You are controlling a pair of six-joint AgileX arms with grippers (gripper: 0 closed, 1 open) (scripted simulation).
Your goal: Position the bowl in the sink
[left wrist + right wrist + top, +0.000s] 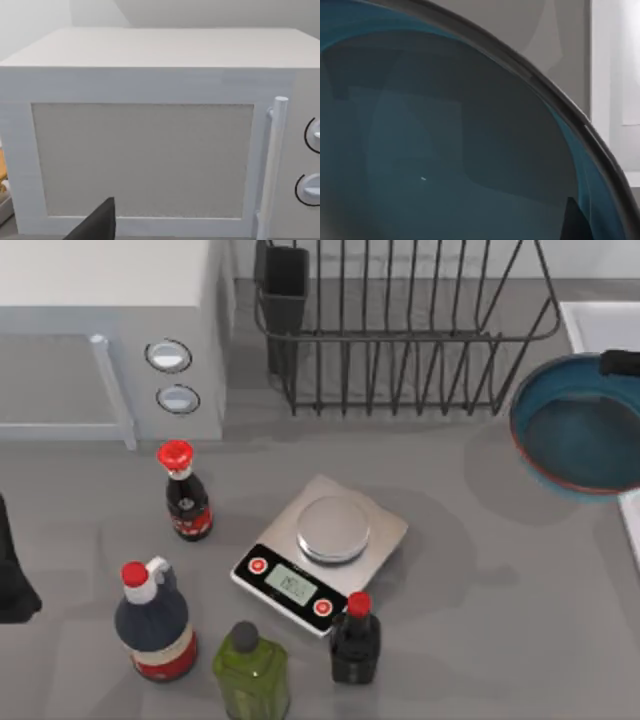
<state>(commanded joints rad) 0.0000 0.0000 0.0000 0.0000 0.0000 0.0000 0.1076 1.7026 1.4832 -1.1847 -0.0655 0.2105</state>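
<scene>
The teal-blue bowl [580, 430] with its reddish-brown rim hangs above the countertop at the right edge of the table, partly over the rim of the pale sink [600, 325]. It casts a shadow on the counter to its left. My right gripper [620, 362] is shut on the bowl's far rim. In the right wrist view the bowl's blue inside [445, 150] is very close, a dark fingertip [575, 222] rests on it, and the sink's light rim [615, 75] lies beyond. My left arm [12, 580] is parked at the left edge.
A black wire dish rack [400, 330] stands at the back, left of the bowl. A white microwave [110, 330] fills the back left and faces the left wrist camera [150, 150]. A kitchen scale [320, 550] and several bottles [188, 492] occupy the middle and front.
</scene>
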